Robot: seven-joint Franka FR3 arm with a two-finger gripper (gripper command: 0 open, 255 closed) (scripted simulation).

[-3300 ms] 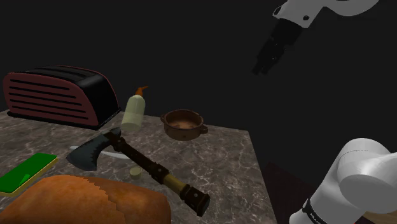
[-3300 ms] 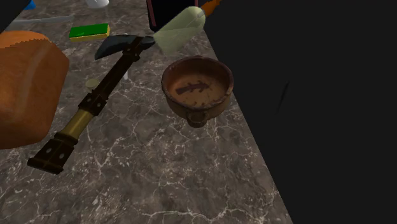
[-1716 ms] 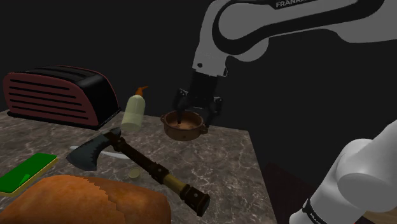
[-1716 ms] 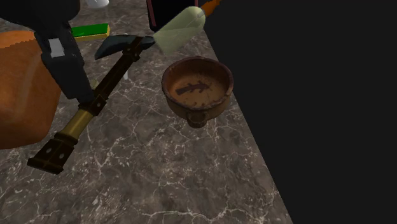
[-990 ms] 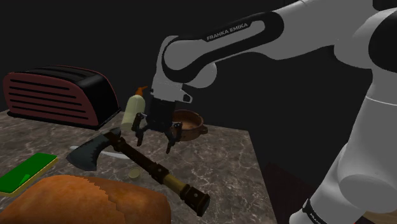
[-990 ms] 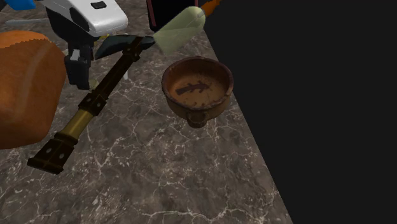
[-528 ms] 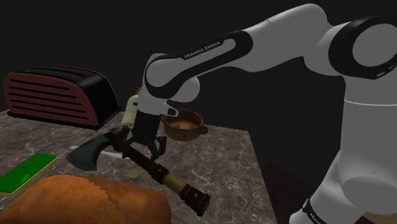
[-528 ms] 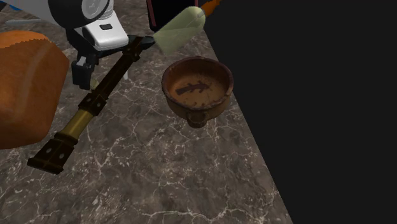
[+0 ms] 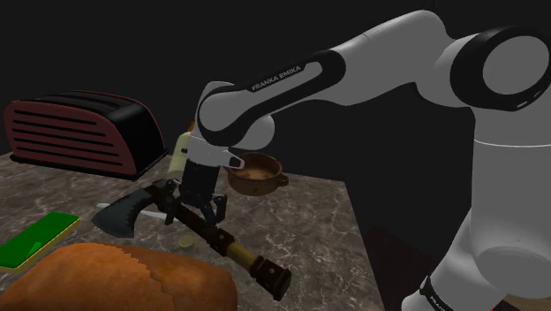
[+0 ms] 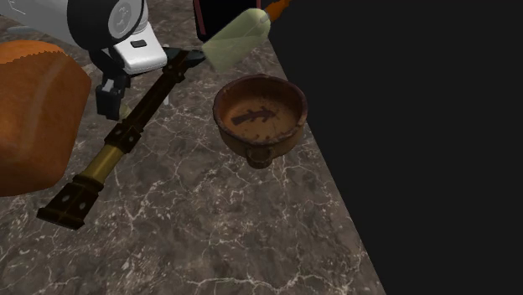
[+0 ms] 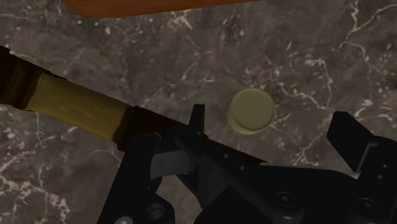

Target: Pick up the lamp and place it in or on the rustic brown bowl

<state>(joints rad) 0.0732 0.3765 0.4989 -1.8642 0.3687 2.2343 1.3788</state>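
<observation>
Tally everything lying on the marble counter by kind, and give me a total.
Toaster: 1
Axe: 1
Brown bowl: 1
Bottle, pale with an orange tip: 1
Green block: 1
Orange-brown loaf: 1
Small yellowish disc: 1
Thin pale piece under the axe, kind unclear: 1
White thing, kind unclear: 1
Blue thing, kind unclear: 1
Total: at least 10

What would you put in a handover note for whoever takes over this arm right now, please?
Gripper: open, holding nothing, low over the counter, one finger on each side of the lamp and not clasping it.
Lamp: a small pale round disc lying flat beside the axe handle.
Bowl: brown, upright, empty, near the counter's edge and apart from the lamp.
Done: gripper lined up over the lamp.
Left: close on the lamp, lift it, carry it to the bowl, release.
</observation>
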